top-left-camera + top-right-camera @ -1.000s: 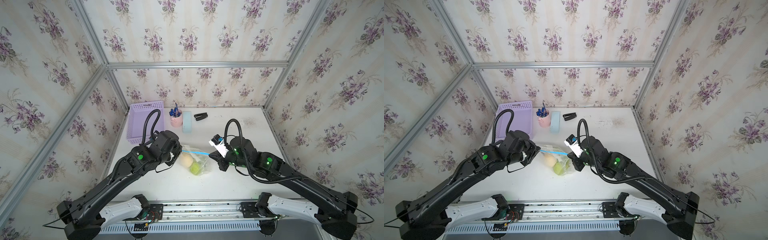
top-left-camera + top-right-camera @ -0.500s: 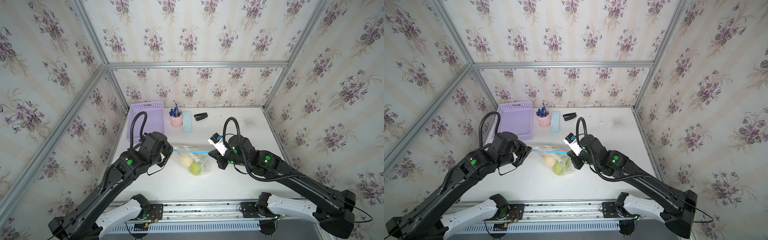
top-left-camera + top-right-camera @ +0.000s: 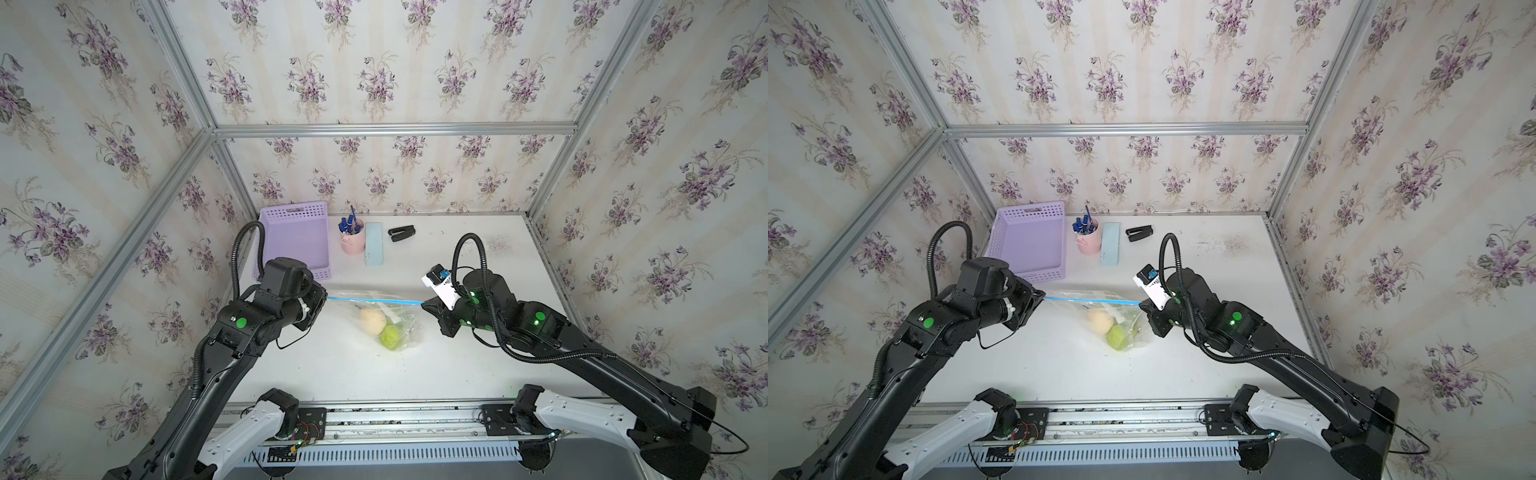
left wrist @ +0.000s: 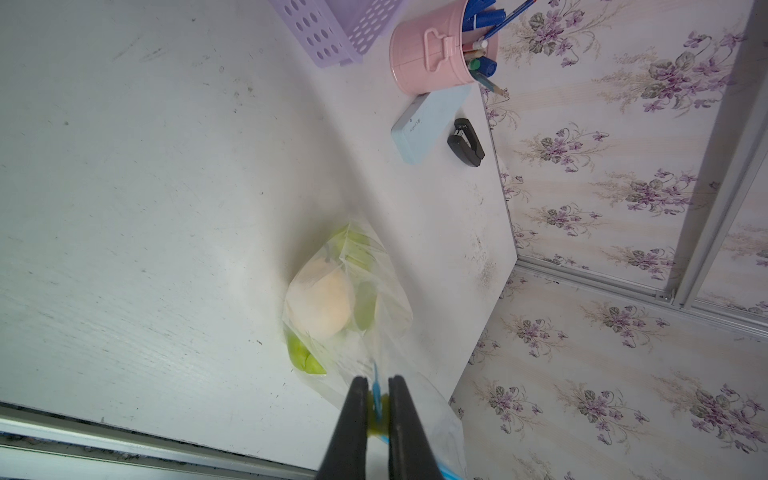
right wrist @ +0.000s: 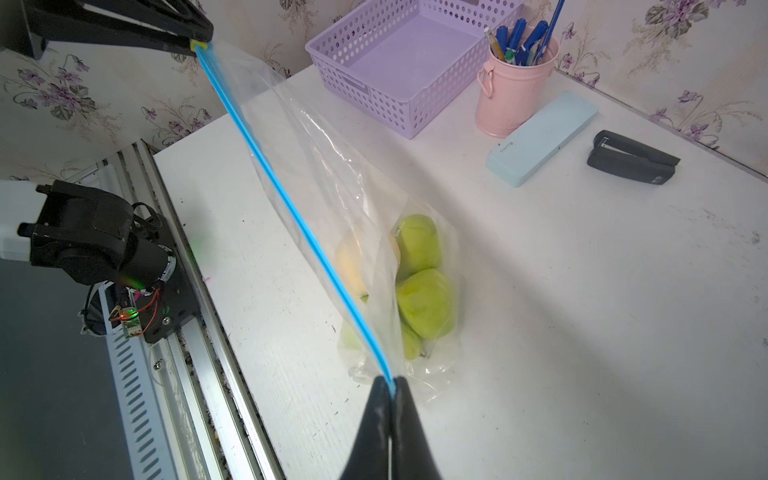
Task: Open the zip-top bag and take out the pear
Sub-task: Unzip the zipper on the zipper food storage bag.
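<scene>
A scuffed, matte white bench (image 3: 332, 374) sits inside floral-papered walls (image 3: 374, 83) edged with aluminium rails (image 3: 395, 129). At mid-frame in both top views the clear, crinkly zip-top bag (image 3: 409, 322) sags onto the bench, its light-blue zip strip (image 3: 374, 298) stretched taut. The left tool (image 4: 378, 384) is clenched on the strip's yellow-tabbed end, the right tool (image 5: 392, 380) on the opposite end. Round green and pale fruit (image 3: 1117, 336) bulge inside

The right tool (image 5: 392, 380) pinches the zip-top bag (image 5: 320, 166) (strip (image 5: 291, 206) taut).
</scene>
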{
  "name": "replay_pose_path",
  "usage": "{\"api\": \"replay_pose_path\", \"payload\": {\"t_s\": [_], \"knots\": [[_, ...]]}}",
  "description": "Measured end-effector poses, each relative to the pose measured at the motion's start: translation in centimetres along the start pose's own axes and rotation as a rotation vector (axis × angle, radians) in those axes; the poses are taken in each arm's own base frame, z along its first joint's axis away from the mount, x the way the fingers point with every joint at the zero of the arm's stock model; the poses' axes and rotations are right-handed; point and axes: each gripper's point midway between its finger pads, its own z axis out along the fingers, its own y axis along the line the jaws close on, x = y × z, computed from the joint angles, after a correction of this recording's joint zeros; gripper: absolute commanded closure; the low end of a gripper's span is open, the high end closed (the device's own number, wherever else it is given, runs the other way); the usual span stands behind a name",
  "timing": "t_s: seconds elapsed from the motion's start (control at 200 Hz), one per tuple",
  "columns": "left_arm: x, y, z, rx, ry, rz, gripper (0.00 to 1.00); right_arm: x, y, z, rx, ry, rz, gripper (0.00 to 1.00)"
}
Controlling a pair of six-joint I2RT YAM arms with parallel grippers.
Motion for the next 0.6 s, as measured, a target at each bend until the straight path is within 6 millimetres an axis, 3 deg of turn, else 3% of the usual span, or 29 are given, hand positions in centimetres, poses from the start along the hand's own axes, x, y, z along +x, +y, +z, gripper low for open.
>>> {"api": "replay_pose_path", "payload": {"t_s": [0.15,0.22,0.31,0.465,0.6], "knots": [[-0.3,-0.1,0.0,-0.001,0.009,0.01,0.9,0.0,0.2,-0.1,-0.013,0.0,0.001,1.0],[-0.2,-0.3,0.1,-0.002,0.022,0.016,0.9,0.0,0.4,-0.2,-0.026,0.003,0.004,0.71],[-0.4,-0.4,0.5,-0.016,0.017,0.025,0.89,-0.7,0.8,-0.8,-0.051,0.017,0.015,0.58],[0.2,-1.3,0.9,0.013,0.045,0.048,0.88,-3.8,3.3,-1.3,-0.184,0.001,0.006,0.54],[0.9,-1.6,1.2,0.031,0.068,0.06,0.86,-4.8,4.8,-0.5,-0.281,0.036,0.012,0.51]]}}
